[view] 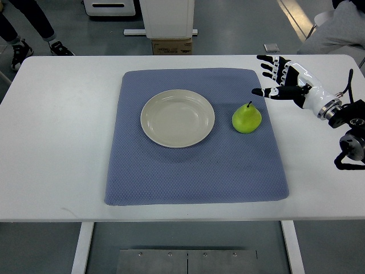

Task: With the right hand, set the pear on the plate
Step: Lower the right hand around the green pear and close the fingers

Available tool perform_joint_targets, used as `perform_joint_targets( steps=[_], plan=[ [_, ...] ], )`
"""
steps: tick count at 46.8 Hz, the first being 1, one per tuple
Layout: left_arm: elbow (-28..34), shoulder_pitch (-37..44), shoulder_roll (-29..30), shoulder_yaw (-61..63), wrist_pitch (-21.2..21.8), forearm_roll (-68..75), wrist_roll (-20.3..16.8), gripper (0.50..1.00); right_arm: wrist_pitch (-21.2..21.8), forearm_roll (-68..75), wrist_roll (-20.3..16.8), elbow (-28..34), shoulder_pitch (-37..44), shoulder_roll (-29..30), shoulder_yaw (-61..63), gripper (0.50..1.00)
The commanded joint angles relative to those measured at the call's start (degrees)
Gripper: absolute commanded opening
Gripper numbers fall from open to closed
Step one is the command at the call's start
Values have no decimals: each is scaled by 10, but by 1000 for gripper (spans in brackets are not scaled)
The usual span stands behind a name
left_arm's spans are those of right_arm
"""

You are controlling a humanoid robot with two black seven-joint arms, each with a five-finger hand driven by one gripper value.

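A green pear (246, 119) with a dark stem lies on the blue mat (194, 171), just right of the plate. The cream plate (177, 118) sits in the mat's middle and holds nothing. My right hand (276, 77) comes in from the right edge, above the table to the upper right of the pear, a short way from it. Its fingers are spread and hold nothing. The thumb points left toward the pear. The left arm is out of view.
The white table (57, 142) carries the mat. A cardboard box (171, 45) and a white stand are on the floor beyond the far edge. A person's feet (23, 51) show at the top left, and a grey sleeve (339, 31) at the top right.
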Motion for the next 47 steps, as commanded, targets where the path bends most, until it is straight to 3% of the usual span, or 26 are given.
perform_joint_targets(
  steps=[1,7,24,47],
  plan=[
    [0,0,0,0,0,0,0,1000,-1,-20,1,25,0,-20,-12,1000],
    [0,0,0,0,-1,0,0,1000,-13,-44,1,33,0,-25,-33,1000],
    [0,0,0,0,0,0,0,1000,-119,-50,1,29,8,2,-119,1000],
    [0,0,0,0,-1,0,0,1000,-183,-61,-3,-8,24,69,-166,1000]
  ],
)
